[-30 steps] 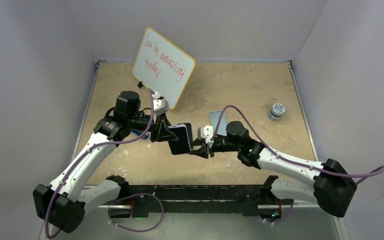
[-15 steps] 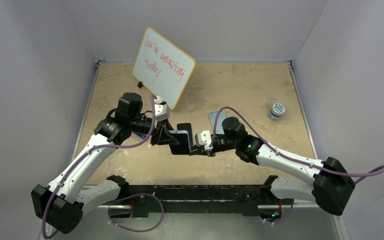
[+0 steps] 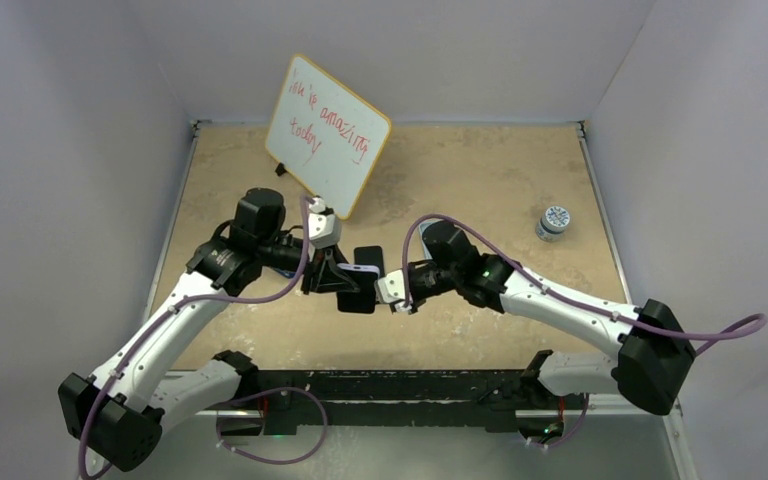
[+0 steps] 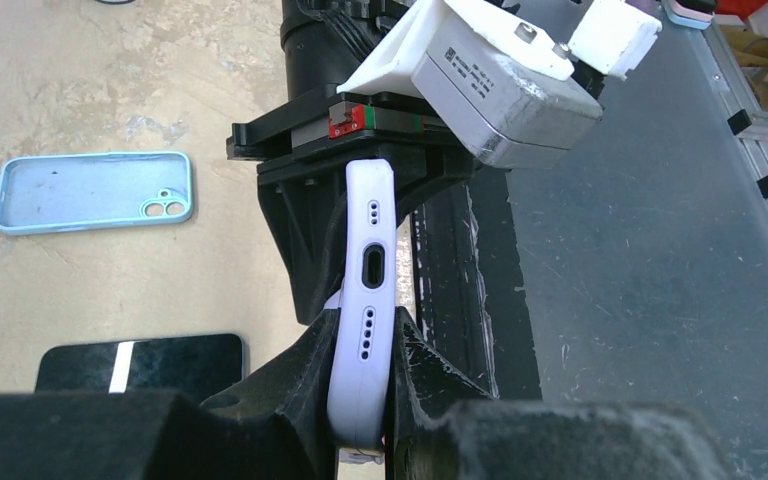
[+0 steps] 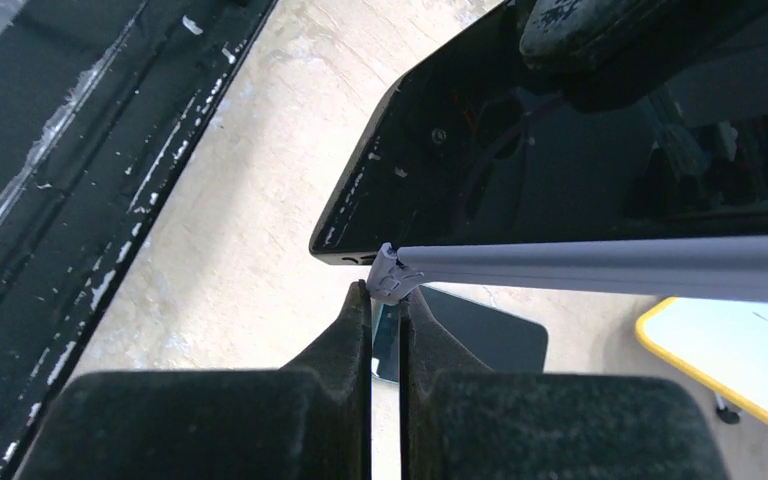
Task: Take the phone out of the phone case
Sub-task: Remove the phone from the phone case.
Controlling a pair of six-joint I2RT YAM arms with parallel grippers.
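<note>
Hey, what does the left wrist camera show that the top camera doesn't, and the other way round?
Only the left wrist view shows the charging port and speaker holes on the end of the lilac phone case, close up. Only the top view shows the whiteboard, the small jar and both arms whole. Both show the phone case held off the table between the left gripper and the right gripper.
</note>
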